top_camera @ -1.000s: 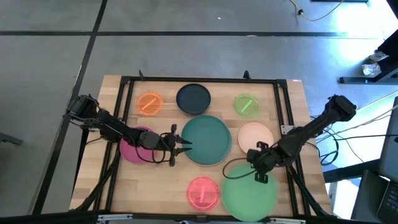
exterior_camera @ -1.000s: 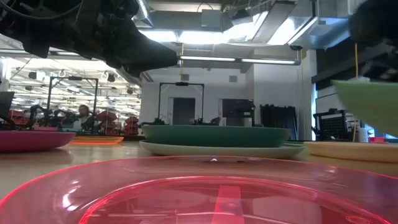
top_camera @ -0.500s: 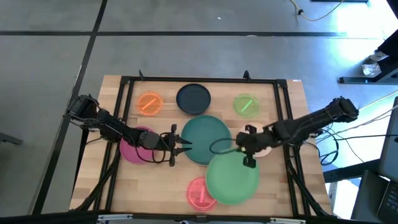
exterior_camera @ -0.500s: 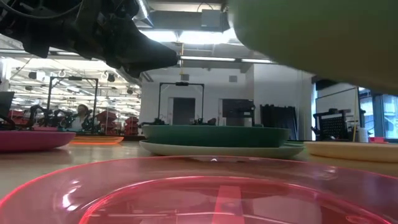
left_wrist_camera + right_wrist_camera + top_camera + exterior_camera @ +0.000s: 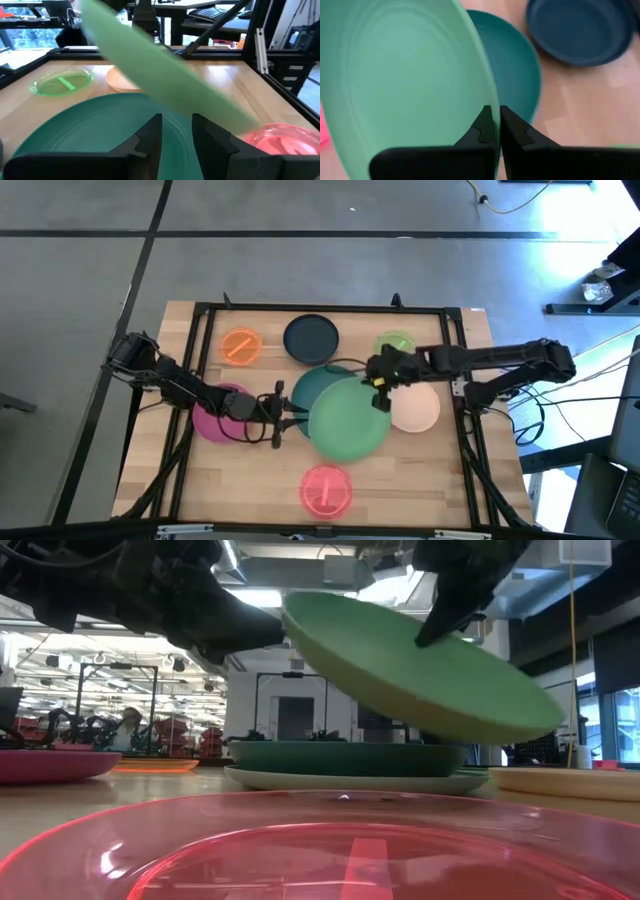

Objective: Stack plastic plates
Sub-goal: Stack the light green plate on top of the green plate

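My right gripper (image 5: 378, 377) is shut on the large green plate (image 5: 348, 418), which hangs tilted in the air over the teal plate (image 5: 318, 385). In the low view the green plate (image 5: 420, 670) slants above the teal plate (image 5: 345, 757), which lies on a pale blue-grey plate (image 5: 340, 781). My left gripper (image 5: 293, 416) is open and hovers at the teal plate's left rim; in the left wrist view its fingers (image 5: 150, 137) stand above the teal plate (image 5: 85, 130) without touching it. My right gripper pinches the green plate by its rim (image 5: 487, 95), on the plate's far right side, one finger on each face. The fingers (image 5: 509, 127) come from the table's right, slanting down. The plate is lifted clear and tilted, over the teal plate.
Around the stack lie a small orange plate (image 5: 240, 345), a navy plate (image 5: 311, 337), a lime plate (image 5: 397, 342) partly under my right arm, a peach plate (image 5: 415, 408), a magenta plate (image 5: 212, 418) under my left arm, and a pink-red plate (image 5: 327, 490) near the front edge.
My right gripper has carried the green plate from the table's near right area up and toward the far left, until it hangs over the teal plate. The plate has been lifted clear of the table and tipped.
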`<control>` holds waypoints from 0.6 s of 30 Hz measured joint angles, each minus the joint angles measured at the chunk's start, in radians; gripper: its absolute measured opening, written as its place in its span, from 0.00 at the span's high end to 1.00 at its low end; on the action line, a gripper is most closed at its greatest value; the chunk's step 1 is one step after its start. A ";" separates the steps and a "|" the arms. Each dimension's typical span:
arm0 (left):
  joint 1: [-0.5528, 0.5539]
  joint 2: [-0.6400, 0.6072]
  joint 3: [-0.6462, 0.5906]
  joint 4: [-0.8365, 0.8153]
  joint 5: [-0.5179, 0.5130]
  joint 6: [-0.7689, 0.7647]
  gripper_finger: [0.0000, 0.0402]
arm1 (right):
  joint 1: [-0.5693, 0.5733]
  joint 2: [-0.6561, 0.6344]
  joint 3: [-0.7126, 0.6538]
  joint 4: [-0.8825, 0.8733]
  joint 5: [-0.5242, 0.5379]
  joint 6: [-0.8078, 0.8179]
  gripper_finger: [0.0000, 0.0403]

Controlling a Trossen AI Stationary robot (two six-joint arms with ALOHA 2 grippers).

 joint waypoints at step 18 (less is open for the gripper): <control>-0.050 0.001 0.000 0.173 0.228 0.011 0.75 | -0.147 0.203 0.000 0.239 -0.100 -0.004 1.00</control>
